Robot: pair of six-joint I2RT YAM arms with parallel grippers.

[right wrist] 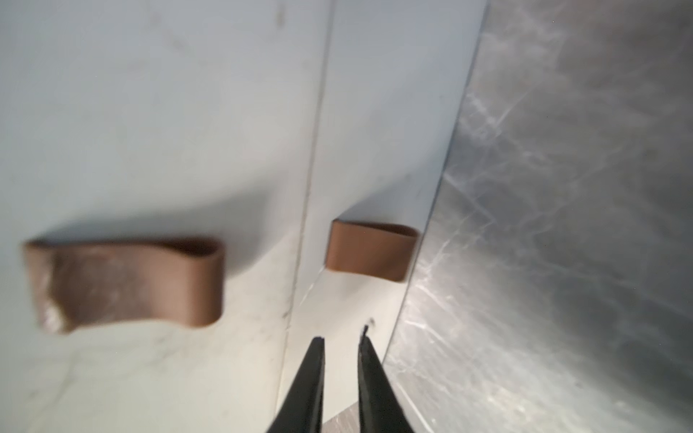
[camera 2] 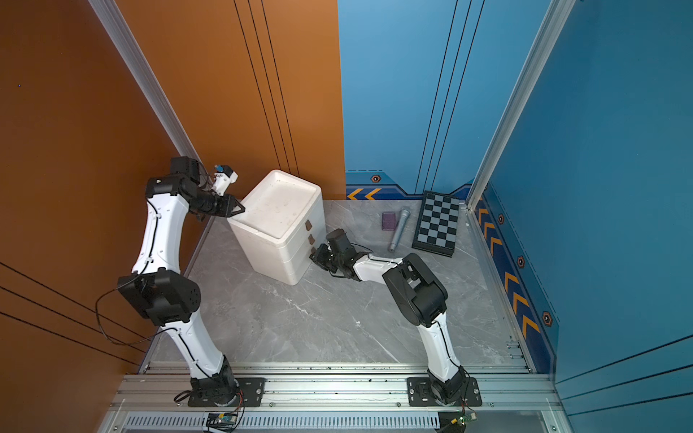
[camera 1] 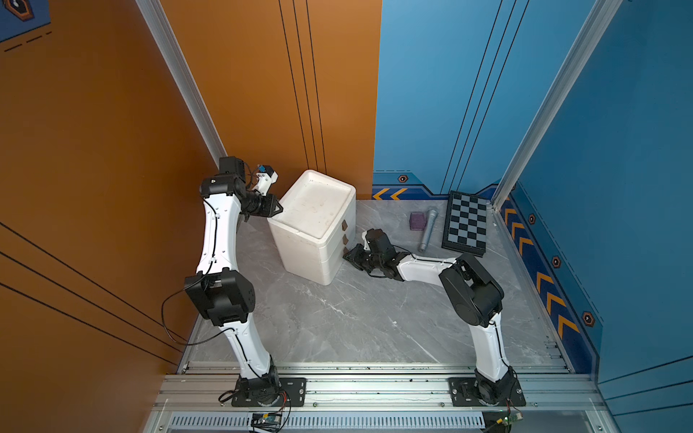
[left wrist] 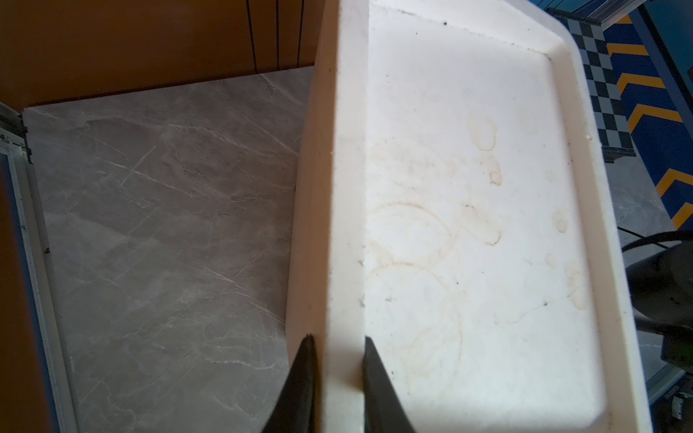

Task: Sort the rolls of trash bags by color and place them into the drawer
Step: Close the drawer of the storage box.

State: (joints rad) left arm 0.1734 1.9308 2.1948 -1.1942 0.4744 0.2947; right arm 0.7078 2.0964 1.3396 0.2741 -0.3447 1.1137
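Left fingers [left wrist: 302, 386] clamped on the chest's [camera 1: 300, 255] top rim, steadying it. Right fingers [right wrist: 309, 386] barely parted, empty; bottom handle [right wrist: 371, 251] lies just ahead of the tips, broader than their gap. No rolls in view (presumably inside; all drawers [camera 1: 335, 255] shut).

A robot test booth in a lab is shown. Robot arms [camera 1: 221, 240] are bolted to an aluminium rail [camera 1: 375, 388]. A marble-look tabletop [camera 1: 356, 318] is enclosed by orange panels [camera 1: 93, 150] and blue panels [camera 1: 431, 93]. A bare circuit board [camera 1: 266, 418] is wired at the front.
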